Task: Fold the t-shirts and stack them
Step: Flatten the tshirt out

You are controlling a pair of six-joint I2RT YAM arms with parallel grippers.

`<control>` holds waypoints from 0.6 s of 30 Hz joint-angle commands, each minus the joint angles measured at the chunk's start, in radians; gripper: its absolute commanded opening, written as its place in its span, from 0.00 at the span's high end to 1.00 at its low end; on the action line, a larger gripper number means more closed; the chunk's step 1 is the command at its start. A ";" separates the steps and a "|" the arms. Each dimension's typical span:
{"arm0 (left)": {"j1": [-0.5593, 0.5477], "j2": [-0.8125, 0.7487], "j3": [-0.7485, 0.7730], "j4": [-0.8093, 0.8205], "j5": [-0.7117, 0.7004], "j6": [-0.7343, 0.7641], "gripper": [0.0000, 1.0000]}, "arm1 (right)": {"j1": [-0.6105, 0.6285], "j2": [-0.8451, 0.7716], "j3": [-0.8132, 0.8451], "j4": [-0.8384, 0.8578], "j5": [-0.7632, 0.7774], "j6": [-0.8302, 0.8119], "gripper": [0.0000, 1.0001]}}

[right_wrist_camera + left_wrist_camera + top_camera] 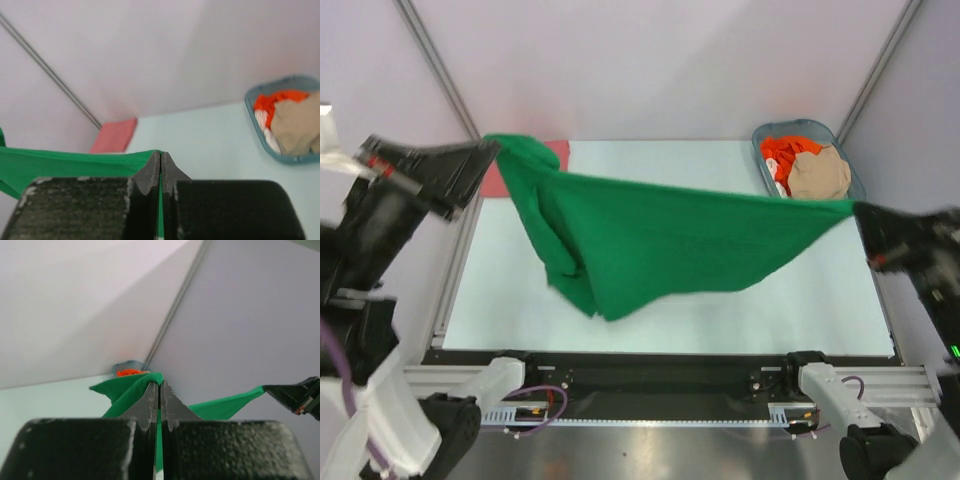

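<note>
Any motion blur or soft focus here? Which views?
Top view: left gripper and right gripper blurred, green t-shirt fairly crisp. Right wrist: basket soft, out of focus. Left wrist: background soft, no glare.

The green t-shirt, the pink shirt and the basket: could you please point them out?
green t-shirt (680, 240): top external view, middle of the stretched cloth.
pink shirt (116, 135): right wrist view, centre of its top.
basket (300, 159): right wrist view, near rim.

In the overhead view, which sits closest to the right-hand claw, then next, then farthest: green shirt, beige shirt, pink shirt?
1. green t-shirt, pinched in the right gripper itself.
2. beige t-shirt, in the basket at far right.
3. salmon-pink t-shirt, at the far left corner.
</note>
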 commanded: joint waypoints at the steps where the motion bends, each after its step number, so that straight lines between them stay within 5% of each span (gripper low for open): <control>1: 0.009 -0.097 0.060 0.035 0.089 -0.016 1.00 | -0.004 -0.030 0.149 -0.092 -0.005 -0.001 1.00; 7: 0.009 -0.120 0.045 0.031 0.057 -0.024 1.00 | -0.004 -0.006 0.190 -0.145 0.022 -0.002 1.00; 10: 0.009 -0.111 -0.050 0.078 -0.001 -0.001 1.00 | -0.004 0.002 0.037 -0.042 0.071 0.005 1.00; 14: 0.009 -0.093 -0.365 0.297 -0.093 -0.030 1.00 | -0.004 0.102 -0.146 0.098 0.147 0.050 1.00; 18: 0.008 0.092 -0.521 0.445 -0.083 -0.021 1.00 | -0.004 0.246 -0.408 0.306 0.271 0.015 1.00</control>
